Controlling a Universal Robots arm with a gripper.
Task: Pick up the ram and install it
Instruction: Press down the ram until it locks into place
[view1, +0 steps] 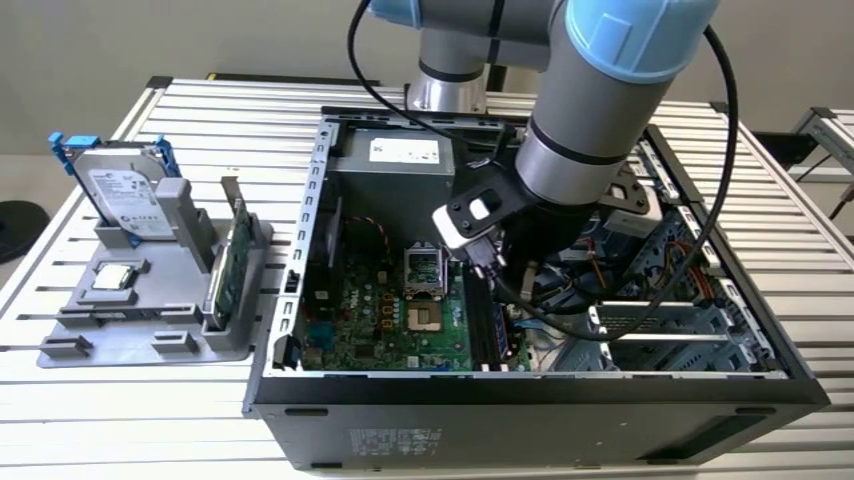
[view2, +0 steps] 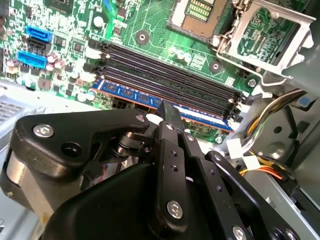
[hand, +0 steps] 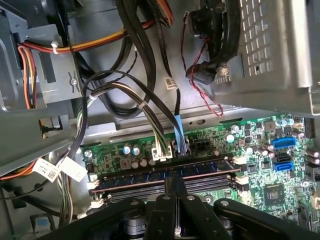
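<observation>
Computer case is lying open on the slatted counter; the arm is reaching down into it, over the green motherboard.

Step in hand, as I judge it: seating the ram in its slot. The blue stick is standing on edge in the outermost of the memory slots, with the empty black slots running just beside it. In both wrist views the hand is sitting on the stick's top edge near its middle, fingers pressed together around or onto it; whether they are pinching or only pushing, I cannot tell.

Doing it well: pressing straight down, keeping the stick upright and level along its length so both ends are going in together, and keeping the loose cables out of the way.

Ram itself: long, thin, blue board, dark chips in a row along its face, copper-coloured band showing along its lower edge.
</observation>
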